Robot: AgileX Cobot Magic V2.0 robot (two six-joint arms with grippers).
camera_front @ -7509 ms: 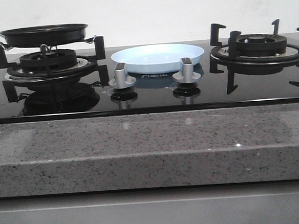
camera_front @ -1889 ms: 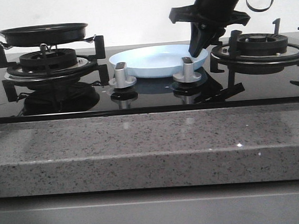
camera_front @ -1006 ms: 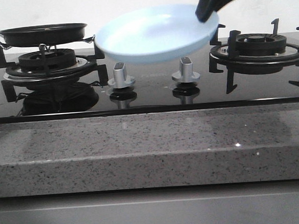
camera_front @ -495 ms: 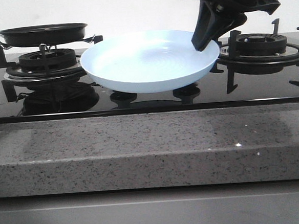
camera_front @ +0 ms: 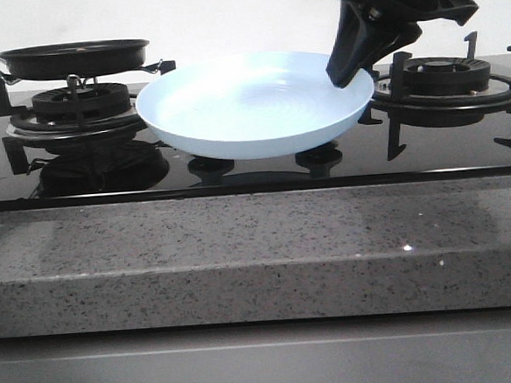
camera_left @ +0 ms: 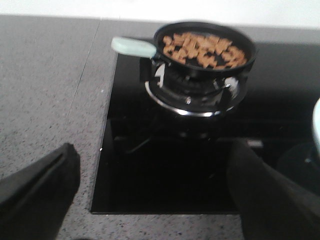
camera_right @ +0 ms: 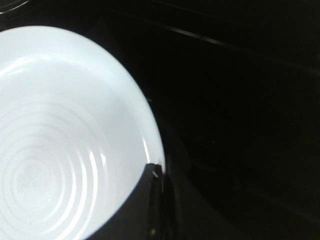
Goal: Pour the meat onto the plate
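Small flat orange-brown meat pieces [camera_left: 202, 49] lie heaped in the black round frying pan [camera_left: 207, 37] on the stove's left burner [camera_front: 81, 105]. The right gripper [camera_front: 345, 73] clamps the rim of the glossy pale-blue round plate [camera_front: 249, 104], holding it above the cooktop's front. The left gripper's fingers [camera_left: 37, 185] stand apart, empty.

One plate [camera_front: 250, 113], one frying pan [camera_left: 205, 49] — many meat pieces [camera_left: 202, 49], too many to count; two burners [camera_front: 83, 107] — two grippers [camera_front: 345, 71].
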